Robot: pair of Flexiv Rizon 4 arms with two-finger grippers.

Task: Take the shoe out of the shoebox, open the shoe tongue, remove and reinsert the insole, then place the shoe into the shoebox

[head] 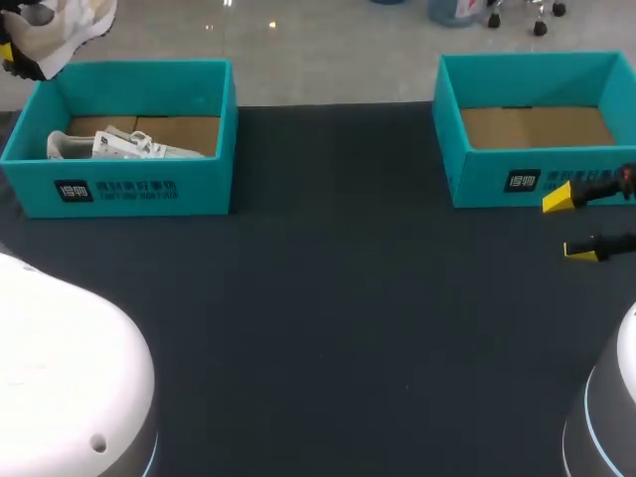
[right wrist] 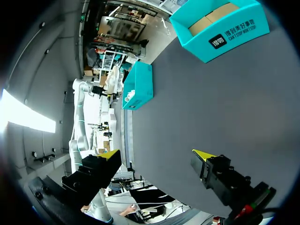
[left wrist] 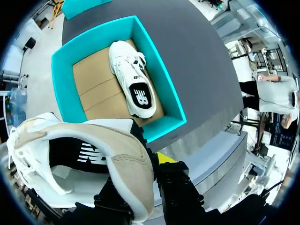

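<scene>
A beige and white shoe (left wrist: pixel 93 154) hangs high above the left teal shoebox (left wrist: pixel 161 89), held by its heel collar in my left gripper (left wrist: pixel 147 164), which is shut on it. In the head view this shoe (head: pixel 60 30) shows at the far left corner, above the left shoebox (head: pixel 129 194). A second white shoe (head: pixel 119 146) lies inside that box, also seen from above as the shoe in the box (left wrist: pixel 131 77). My right gripper (head: pixel 569 225) stands open and holds nothing, in front of the right shoebox (head: pixel 537 179); its fingers are wide apart in the right wrist view (right wrist: pixel 157 154).
The right teal shoebox (right wrist: pixel 225 35) shows only its brown cardboard floor. The dark table mat (head: pixel 328 298) stretches between and in front of the two boxes. The white bases of my arms fill the near corners.
</scene>
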